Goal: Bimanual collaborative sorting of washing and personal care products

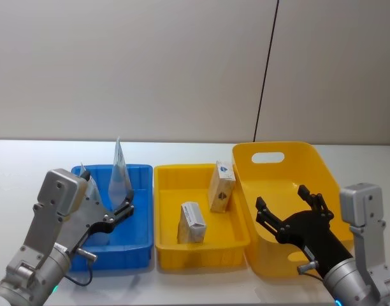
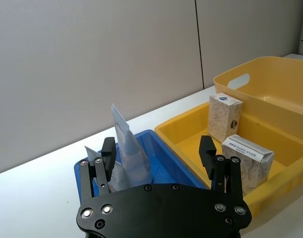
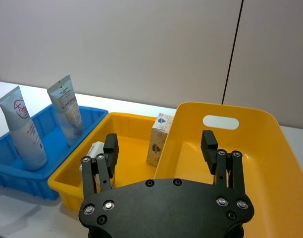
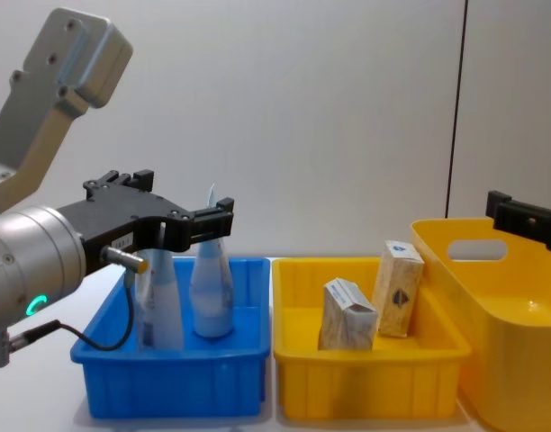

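Honestly, the left gripper (image 1: pixel 108 191), spread empty like the right gripper (image 1: pixel 282 197), is best raised straight, clear of the lower-left tubes (image 1: pixel 120 175).

Silver arms (image 1: pixel 51 220); black left gripper (image 2: pixel 158 148), right gripper (image 1: pixel 282 199)

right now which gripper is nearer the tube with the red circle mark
Left. The left gripper hovers over the blue tray, right beside the red-circle tube. The right gripper hangs at the yellow handled basket, with the yellow tray between it and the tube.
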Action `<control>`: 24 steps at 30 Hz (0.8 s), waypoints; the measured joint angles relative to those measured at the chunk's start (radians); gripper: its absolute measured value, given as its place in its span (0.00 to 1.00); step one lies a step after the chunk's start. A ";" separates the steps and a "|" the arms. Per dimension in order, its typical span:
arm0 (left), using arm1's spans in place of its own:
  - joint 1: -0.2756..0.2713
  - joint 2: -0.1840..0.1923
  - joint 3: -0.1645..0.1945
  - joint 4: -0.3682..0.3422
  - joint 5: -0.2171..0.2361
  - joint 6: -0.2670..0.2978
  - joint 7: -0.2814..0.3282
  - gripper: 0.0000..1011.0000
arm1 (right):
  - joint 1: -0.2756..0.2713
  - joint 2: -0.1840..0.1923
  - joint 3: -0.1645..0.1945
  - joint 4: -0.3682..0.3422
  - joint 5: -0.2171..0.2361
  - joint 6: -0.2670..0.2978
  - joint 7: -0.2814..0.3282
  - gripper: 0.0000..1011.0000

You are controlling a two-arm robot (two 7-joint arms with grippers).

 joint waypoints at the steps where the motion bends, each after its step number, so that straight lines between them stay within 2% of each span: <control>1: 0.000 0.000 0.000 0.000 0.000 0.000 0.000 0.99 | 0.000 0.000 0.000 0.000 0.000 0.000 0.000 0.99; 24: 0.000 0.000 0.000 0.000 0.000 0.000 0.000 0.99 | 0.000 0.000 0.000 0.000 0.000 0.000 0.000 0.99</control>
